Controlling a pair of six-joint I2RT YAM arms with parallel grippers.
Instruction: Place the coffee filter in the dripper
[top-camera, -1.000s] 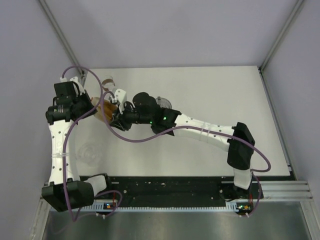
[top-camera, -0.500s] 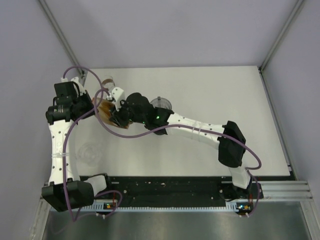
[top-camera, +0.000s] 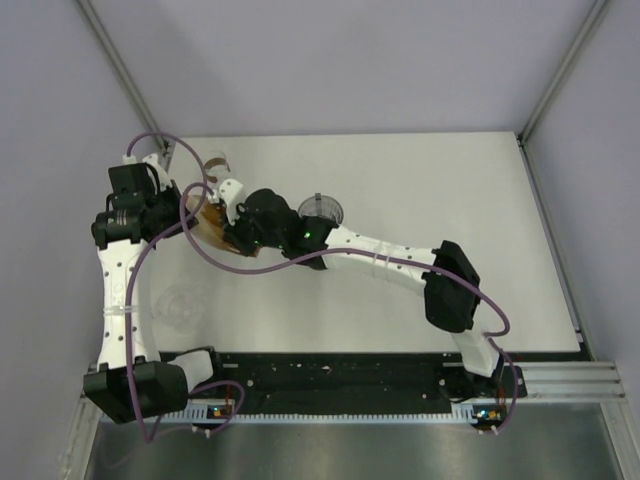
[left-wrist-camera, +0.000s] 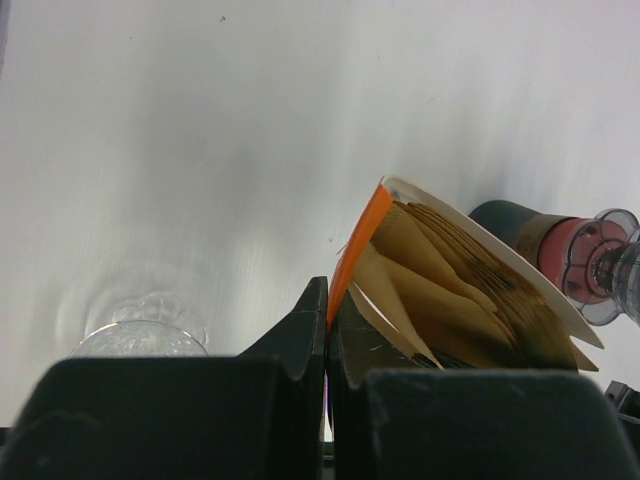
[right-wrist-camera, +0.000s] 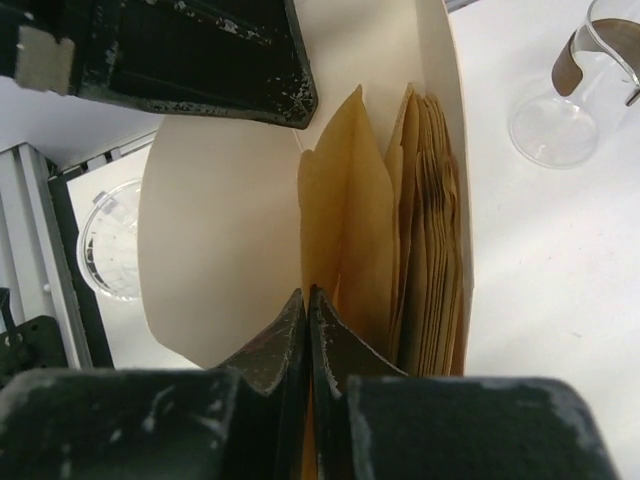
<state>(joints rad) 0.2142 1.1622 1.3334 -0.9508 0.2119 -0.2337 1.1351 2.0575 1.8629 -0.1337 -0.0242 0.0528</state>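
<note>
My left gripper (top-camera: 192, 214) is shut on the orange edge of an open filter pack (left-wrist-camera: 480, 262) and holds it up at the table's left. Several brown paper filters (left-wrist-camera: 440, 300) stand in the pack. My right gripper (right-wrist-camera: 306, 296) is inside the pack, shut on the outermost coffee filter (right-wrist-camera: 345, 210), with the white inner wall of the pack (right-wrist-camera: 220, 230) to its left. From above, the right gripper (top-camera: 230, 228) meets the pack (top-camera: 208, 226). The clear dripper (top-camera: 183, 305) stands on the table below the pack; it also shows in the left wrist view (left-wrist-camera: 140, 328) and the right wrist view (right-wrist-camera: 108, 240).
A glass carafe (top-camera: 215, 160) with a brown band stands at the back left, also in the right wrist view (right-wrist-camera: 575, 110). A dark round container with a clear lid (top-camera: 322, 208) stands right of the pack. The table's near rail (top-camera: 350, 375) runs under the arm bases.
The right arm has lowered its gripper at the filter pack and shut it. The left arm and the pack have stayed in place.
</note>
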